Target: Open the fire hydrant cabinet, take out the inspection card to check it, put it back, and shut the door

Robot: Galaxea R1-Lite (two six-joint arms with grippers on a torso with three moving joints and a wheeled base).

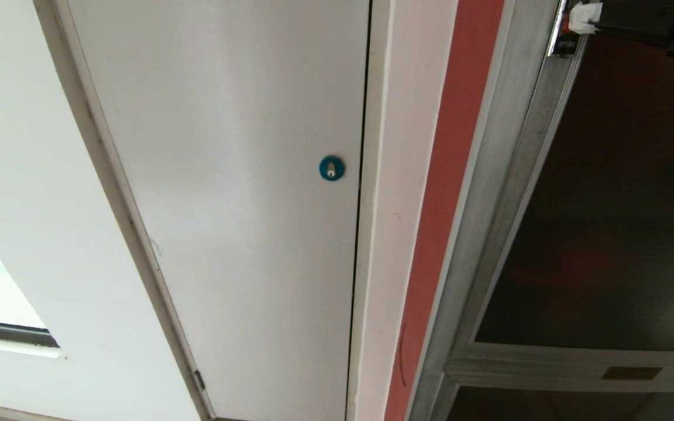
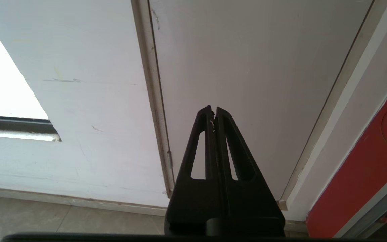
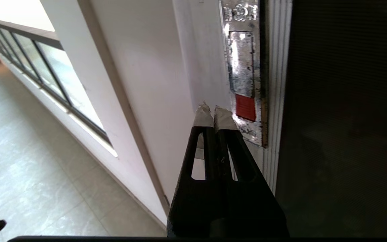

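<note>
You are looking at the fire hydrant cabinet (image 1: 489, 193) standing shut at the right, its dark glass door (image 1: 606, 222) hiding whatever is inside. The right gripper (image 3: 212, 109), taped fingertips pressed together and holding nothing, is hovering just beside the latch (image 3: 245, 84). The left gripper (image 2: 212, 109), fingers together, is facing the white panel door (image 1: 237, 175).

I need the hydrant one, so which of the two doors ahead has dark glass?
The right-hand one: the dark tinted-glass door in a brushed silver frame. The plain white panel door to its left has only a blue round lock.
</note>
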